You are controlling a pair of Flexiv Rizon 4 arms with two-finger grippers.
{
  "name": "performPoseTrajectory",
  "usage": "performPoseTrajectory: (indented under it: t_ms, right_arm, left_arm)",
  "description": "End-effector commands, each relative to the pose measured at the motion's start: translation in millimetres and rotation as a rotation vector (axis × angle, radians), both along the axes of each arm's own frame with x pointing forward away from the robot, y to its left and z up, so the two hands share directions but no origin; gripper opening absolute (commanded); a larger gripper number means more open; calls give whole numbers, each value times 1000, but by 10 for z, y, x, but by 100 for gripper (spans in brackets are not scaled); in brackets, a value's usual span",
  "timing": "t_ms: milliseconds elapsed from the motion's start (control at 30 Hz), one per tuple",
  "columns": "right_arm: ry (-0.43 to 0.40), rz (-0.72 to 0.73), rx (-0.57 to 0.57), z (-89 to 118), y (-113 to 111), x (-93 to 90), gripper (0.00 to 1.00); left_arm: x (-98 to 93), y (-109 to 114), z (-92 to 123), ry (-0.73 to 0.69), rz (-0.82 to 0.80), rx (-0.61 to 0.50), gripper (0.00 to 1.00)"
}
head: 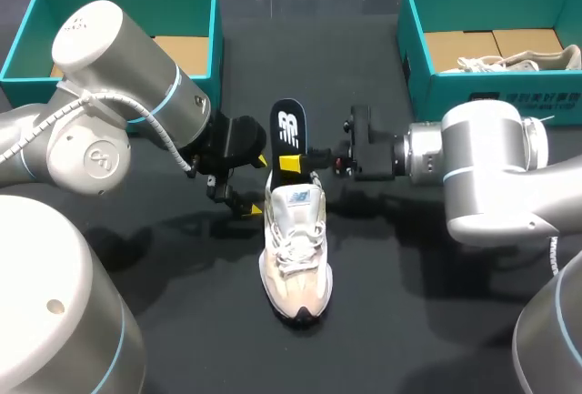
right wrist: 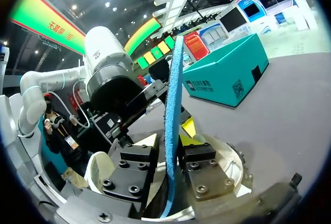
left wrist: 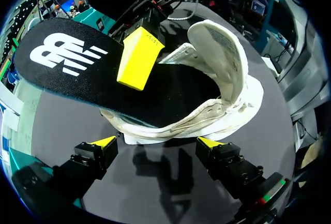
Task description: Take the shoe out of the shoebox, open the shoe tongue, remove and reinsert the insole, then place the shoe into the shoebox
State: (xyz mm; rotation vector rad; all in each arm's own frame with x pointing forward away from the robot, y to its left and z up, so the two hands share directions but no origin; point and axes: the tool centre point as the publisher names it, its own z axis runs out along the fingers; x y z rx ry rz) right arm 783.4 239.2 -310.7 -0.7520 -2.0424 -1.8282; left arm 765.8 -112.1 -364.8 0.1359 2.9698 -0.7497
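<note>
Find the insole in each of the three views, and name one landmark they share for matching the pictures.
Head view: the insole rises from the heel of the white shoe, mid-table.
Left wrist view: its black top face runs out of the shoe, ahead of the left gripper.
Right wrist view: edge-on, a blue strip between the fingers of the right gripper.
Shared landmark: the white shoe, in all three.

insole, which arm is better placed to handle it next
Right. The right gripper is shut on the insole, which sticks partly out of the shoe. The left gripper is open and empty, just short of the shoe's heel, so it would likely have to grasp first.
</note>
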Motion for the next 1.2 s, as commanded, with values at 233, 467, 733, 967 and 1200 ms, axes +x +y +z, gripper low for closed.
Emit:
performPoseTrajectory:
  t_ms: [233, 467, 733, 967, 1200]
  right_arm:
    - [22, -22, 29, -26, -2, 36, 0]
    - [51, -18, 27, -111, -16, -10, 0]
    - [94, -19, 16, -233, -36, -98, 0]
    - [143, -9, -9, -335, -37, -220, 0]
    - [153, -2, -9, -366, -30, -295, 0]
  left_arm:
    - [-9, -2, -5, -2, 1, 1, 100]
    - [-9, -2, -5, -2, 1, 1, 100]
    - [-9, -2, -5, -2, 1, 1, 100]
    - [-9, -2, -5, -2, 1, 1, 100]
    - [-9, -2, -5, -2, 1, 1, 100]
